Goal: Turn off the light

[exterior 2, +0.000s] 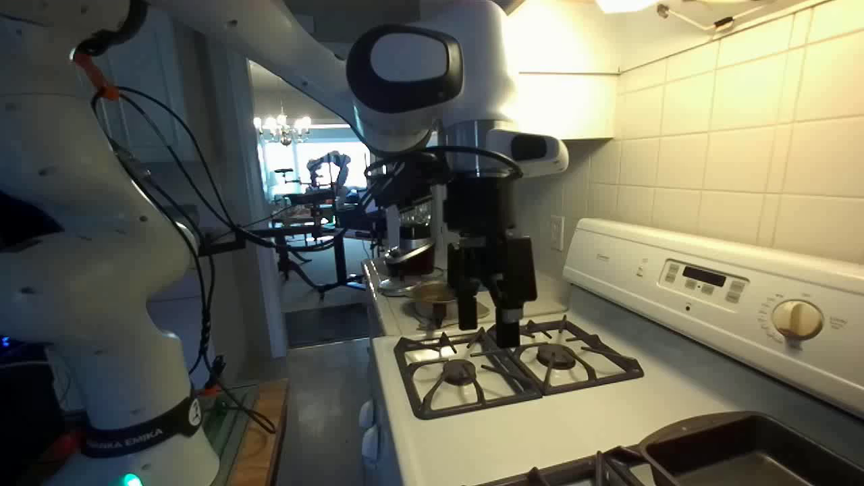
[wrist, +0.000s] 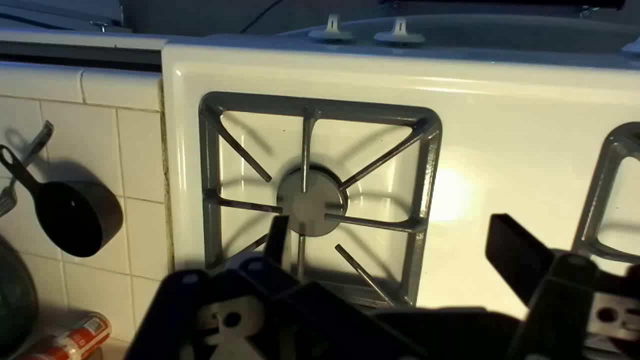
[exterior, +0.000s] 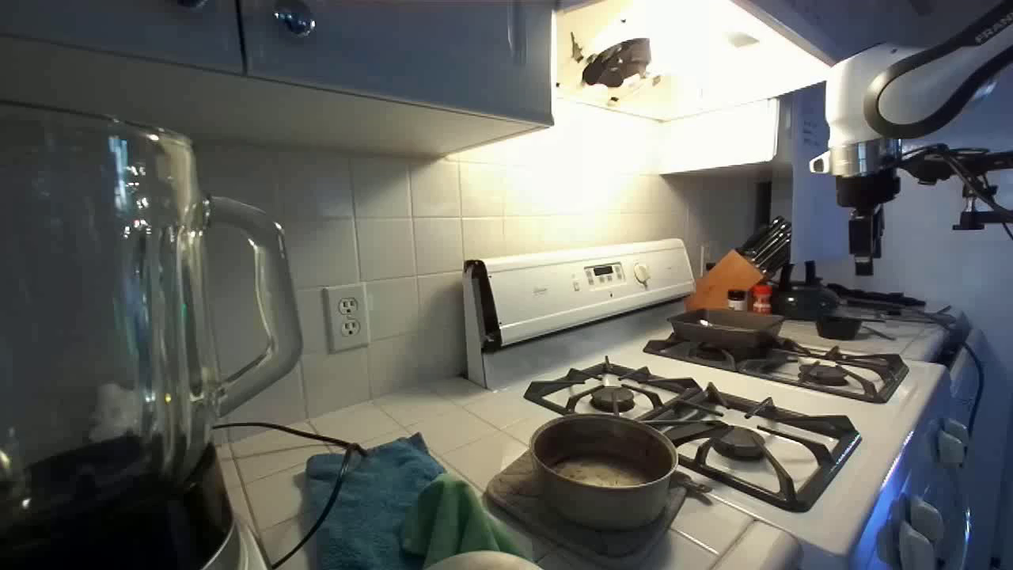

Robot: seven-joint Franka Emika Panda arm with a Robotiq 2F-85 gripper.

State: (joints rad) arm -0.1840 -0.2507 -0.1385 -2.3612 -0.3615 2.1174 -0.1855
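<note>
Light (exterior 2: 626,5), on, v. bright, yellowish-wht, up under hood (exterior: 657,95), abv stove (exterior 2: 560,432)

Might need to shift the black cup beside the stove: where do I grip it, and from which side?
I'd pinch the handle near where it meets the black cup, from above, gripper astride. In the wrist view the handle is slim and juts away from the stove; a fork seems to cross under it midway, so stay clear there.
</note>
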